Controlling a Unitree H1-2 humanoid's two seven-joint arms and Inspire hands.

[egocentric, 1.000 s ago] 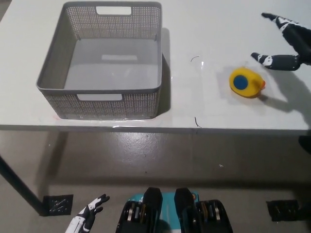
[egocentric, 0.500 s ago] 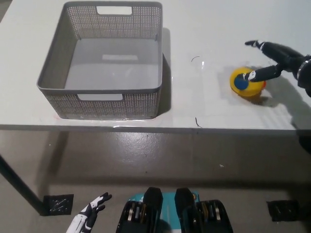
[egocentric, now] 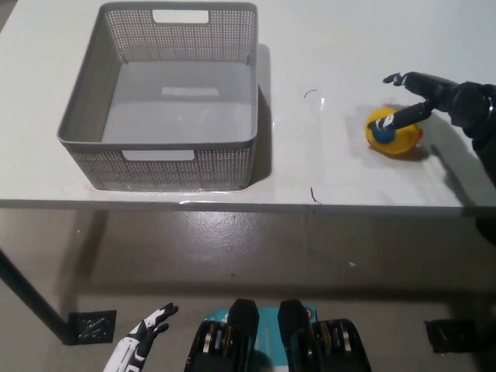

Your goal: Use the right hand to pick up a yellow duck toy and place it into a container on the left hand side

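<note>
The yellow duck toy (egocentric: 394,131) sits on the right side of the white table (egocentric: 333,46), not far from the near edge, with a blue patch facing up and a touch of orange at its right. It looks like a small hollow rubber or vinyl piece, so I'd judge it light, a bit squashy and smooth enough to roll or skid away if pressed from one side only. The best hold is probably across the round yellow body, fingers on opposite flanks, rather than on the blue patch or the orange bit. The black right hand (egocentric: 422,97) comes in from the right edge, directly over the duck, fingers spread apart and holding nothing: one finger lies across the blue patch, apparently touching it, and another points out past the duck's far side. That's a hand poised to wrap, not yet closed. Well apart to the left stands the grey container (egocentric: 87,116), a perforated basket with cut-out handles, upright, nothing visible inside it. The white left hand (egocentric: 142,346) rests low at the lower left, below the table edge, fingers loosely apart and holding nothing.
</note>
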